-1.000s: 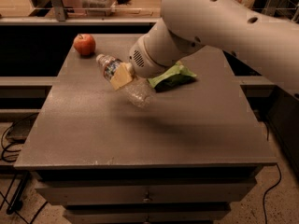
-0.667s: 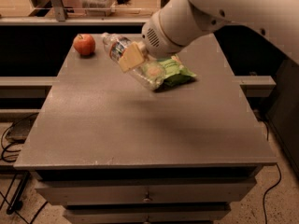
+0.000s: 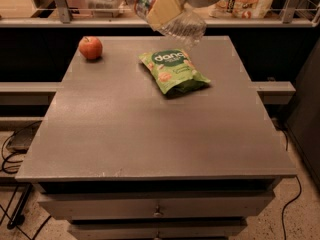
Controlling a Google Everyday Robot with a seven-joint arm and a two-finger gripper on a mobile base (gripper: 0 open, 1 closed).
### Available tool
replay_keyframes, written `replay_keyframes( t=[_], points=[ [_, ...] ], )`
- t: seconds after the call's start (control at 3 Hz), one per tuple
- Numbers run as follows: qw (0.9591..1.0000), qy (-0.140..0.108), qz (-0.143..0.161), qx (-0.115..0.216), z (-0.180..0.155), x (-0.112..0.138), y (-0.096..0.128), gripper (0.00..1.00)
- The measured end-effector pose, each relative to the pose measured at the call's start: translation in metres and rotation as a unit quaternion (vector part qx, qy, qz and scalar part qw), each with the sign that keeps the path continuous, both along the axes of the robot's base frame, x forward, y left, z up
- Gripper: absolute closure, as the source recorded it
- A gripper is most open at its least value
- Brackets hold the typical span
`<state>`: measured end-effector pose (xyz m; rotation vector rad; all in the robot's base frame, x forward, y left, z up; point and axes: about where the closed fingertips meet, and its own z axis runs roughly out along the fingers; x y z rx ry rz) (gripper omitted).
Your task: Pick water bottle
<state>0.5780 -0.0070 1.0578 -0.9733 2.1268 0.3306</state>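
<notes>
The water bottle is a clear crinkled plastic bottle with a red-and-green label near its neck. It hangs tilted in the air at the top of the camera view, well above the grey table. My gripper is shut on the water bottle; one tan finger pad lies across its middle. The arm is mostly out of view above the top edge.
A red apple sits at the table's far left. A green snack bag lies at the far middle. A shelf rail with packages runs behind the table. Drawers are below the front edge.
The gripper has lifted the water bottle up and away from the table. The arm has risen mostly out of view, uncovering the green snack bag.
</notes>
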Motion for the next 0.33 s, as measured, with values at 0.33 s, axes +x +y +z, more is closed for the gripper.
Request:
replay_keyframes(
  t=[0.33],
  points=[
    [1.0, -0.009, 0.0, 0.002, 0.0117, -0.0012, -0.001, 1.0]
  ],
)
